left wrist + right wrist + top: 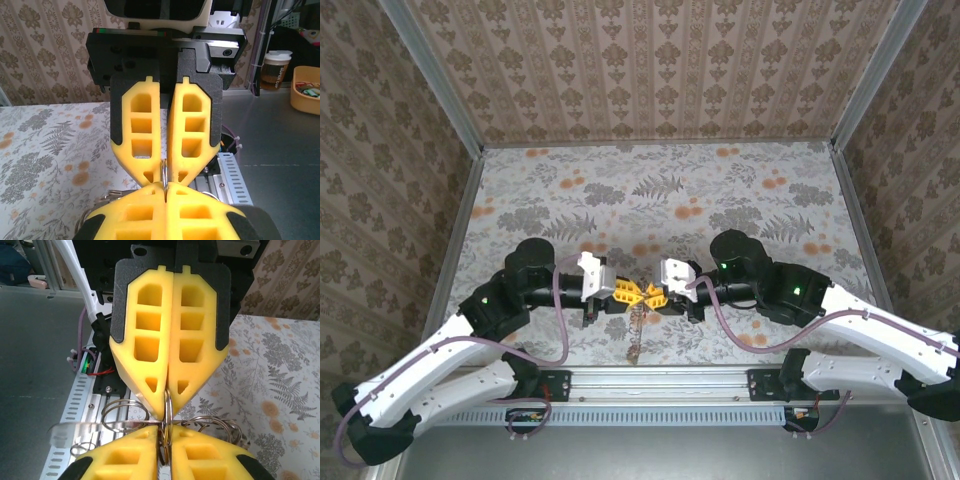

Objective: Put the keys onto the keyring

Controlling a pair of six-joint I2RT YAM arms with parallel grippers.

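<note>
1. The left gripper (626, 293) is closed on the metal keyring (168, 409). It meets the right gripper (655, 293) tip to tip above the middle of the bench's (650, 190) near edge.
2. The right gripper's fingers stand narrowly apart around the same wire; whether they clamp it cannot be told.
3. Judged light, springy and slippery. It is best pinched edge-on, on the wire, beside the split.

Yellow-and-black left gripper (166, 392) and right gripper (164, 172), silvery rings (120, 412), grey-orange floral table (720, 190), beige damask walls (650, 60).
</note>
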